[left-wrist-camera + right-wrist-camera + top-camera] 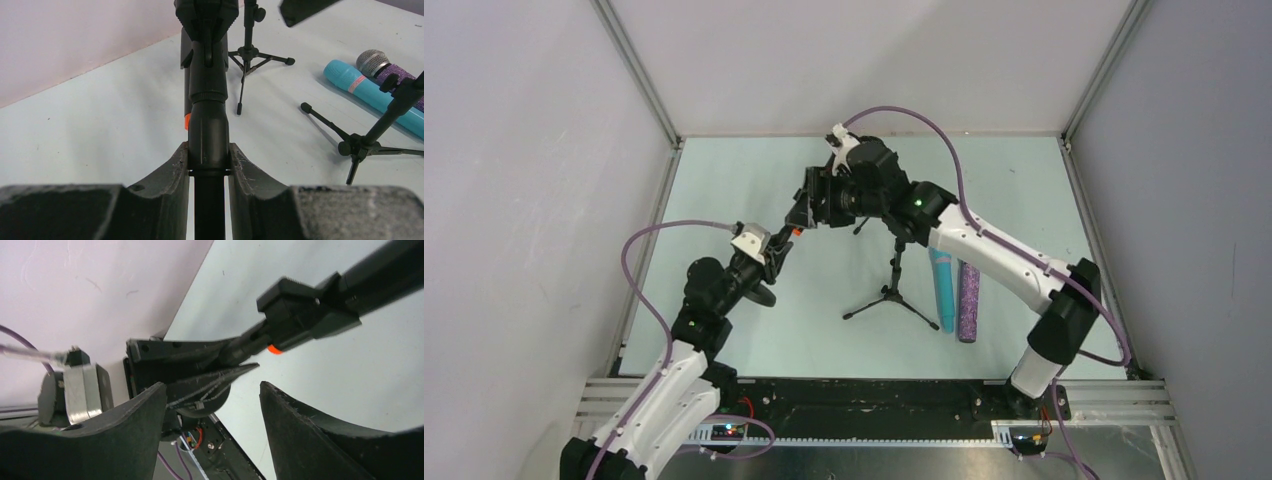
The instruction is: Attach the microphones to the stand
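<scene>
Table (100,100): three microphones (207,125) (365,87) (395,77), two stands (247,50) (360,145)

We are looking down on a smooth pale mint-green counter (724,200), which is sitting boxed in by plain white panel walls (524,150). Silver aluminium frame posts (637,75) are edging the back corners, and soft, even light is falling everywhere.

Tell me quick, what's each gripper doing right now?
Left gripper: closed on the black stick microphone with the orange-red end.
Right gripper: open, holding nothing.
</scene>
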`<action>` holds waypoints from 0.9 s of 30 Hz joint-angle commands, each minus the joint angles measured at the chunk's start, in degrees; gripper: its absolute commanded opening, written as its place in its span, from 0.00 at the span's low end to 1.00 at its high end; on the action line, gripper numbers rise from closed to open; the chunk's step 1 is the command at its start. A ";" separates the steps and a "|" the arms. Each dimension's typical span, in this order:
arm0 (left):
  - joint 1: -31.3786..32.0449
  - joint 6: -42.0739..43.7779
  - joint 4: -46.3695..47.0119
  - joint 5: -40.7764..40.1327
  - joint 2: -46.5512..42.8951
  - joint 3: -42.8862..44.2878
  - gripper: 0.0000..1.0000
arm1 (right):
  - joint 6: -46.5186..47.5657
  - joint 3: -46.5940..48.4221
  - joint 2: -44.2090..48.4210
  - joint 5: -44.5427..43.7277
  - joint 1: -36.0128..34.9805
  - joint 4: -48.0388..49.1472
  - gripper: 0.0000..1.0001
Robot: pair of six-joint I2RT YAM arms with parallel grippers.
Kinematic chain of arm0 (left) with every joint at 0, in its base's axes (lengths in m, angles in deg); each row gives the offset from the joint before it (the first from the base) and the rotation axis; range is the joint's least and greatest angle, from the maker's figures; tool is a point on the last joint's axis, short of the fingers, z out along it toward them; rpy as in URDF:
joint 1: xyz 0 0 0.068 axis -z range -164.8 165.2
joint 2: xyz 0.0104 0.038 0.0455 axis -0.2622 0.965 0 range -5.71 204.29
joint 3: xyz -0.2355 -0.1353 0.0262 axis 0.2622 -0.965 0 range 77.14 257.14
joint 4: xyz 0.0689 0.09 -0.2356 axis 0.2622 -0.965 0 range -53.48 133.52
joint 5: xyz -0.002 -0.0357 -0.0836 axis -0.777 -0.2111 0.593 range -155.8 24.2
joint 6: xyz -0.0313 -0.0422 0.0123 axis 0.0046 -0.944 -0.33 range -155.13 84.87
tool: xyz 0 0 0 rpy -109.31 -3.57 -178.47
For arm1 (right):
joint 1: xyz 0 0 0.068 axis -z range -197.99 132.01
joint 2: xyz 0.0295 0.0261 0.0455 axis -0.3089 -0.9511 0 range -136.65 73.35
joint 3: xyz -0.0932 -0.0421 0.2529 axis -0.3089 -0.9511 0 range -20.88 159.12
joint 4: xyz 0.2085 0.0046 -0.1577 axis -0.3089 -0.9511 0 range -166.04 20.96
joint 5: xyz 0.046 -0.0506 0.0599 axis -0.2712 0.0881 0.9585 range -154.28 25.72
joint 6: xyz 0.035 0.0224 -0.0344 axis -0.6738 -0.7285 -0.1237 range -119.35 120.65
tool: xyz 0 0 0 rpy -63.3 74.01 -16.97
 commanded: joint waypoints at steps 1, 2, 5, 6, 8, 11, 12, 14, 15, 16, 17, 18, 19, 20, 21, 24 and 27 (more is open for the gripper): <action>1.13 2.65 8.37 -3.04 -3.08 0.34 0.00 | -1.73 9.72 -4.14 1.89 0.55 -6.54 0.74; 1.53 2.76 8.37 -3.36 -3.45 0.29 0.00 | -2.01 10.49 -5.50 2.11 0.67 -7.47 0.74; 2.40 2.91 8.38 -4.89 -4.10 -0.19 0.00 | -2.51 14.00 -8.07 3.14 0.62 -9.37 0.74; 2.59 2.98 8.33 -5.21 -4.41 -0.24 0.00 | -2.69 14.53 -9.09 3.27 0.53 -10.04 0.74; 3.18 3.00 8.34 -6.47 -4.73 -0.37 0.00 | -2.69 15.92 -10.41 3.33 0.34 -11.24 0.73; 3.82 2.81 8.34 -8.90 -4.86 -0.45 0.00 | -2.32 16.98 -11.45 2.87 0.13 -12.84 0.72; 3.96 2.71 8.37 -9.71 -4.86 -0.41 0.00 | -2.20 16.85 -11.50 2.82 -0.01 -12.93 0.70; 4.39 2.60 8.33 -10.65 -4.81 -0.33 0.00 | -1.91 16.50 -11.41 2.42 -0.14 -13.10 0.68; 4.70 2.61 8.34 -10.99 -4.79 -0.31 0.00 | -1.77 16.38 -11.47 2.07 -0.20 -13.28 0.68; 4.93 2.65 8.33 -11.55 -4.78 -0.24 0.00 | -1.73 16.42 -11.59 1.85 -0.31 -13.46 0.67; 5.32 2.93 8.39 -11.70 -4.84 -0.17 0.00 | -1.64 16.53 -12.04 1.58 -0.38 -13.59 0.67; 5.55 3.12 8.39 -12.39 -4.85 -0.12 0.00 | -1.62 16.65 -12.28 1.43 -0.41 -13.66 0.67; 5.98 3.55 8.34 -12.69 -4.91 -0.07 0.00 | -1.66 16.73 -12.76 1.17 -0.39 -13.82 0.67; 6.18 3.78 8.33 -13.01 -4.93 0.01 0.00 | -1.68 17.03 -13.03 1.10 -0.41 -13.86 0.67; 6.62 4.13 8.38 -13.22 -5.01 0.09 0.00 | -1.85 17.19 -13.56 1.04 -0.36 -13.80 0.67; 7.54 4.86 8.32 -14.20 -5.12 0.16 0.00 | -2.13 17.76 -14.35 0.60 -0.54 -12.85 0.64; 9.17 5.41 8.24 -15.40 -4.99 0.16 0.00 | -2.43 19.96 -16.50 0.50 -0.90 -13.12 0.61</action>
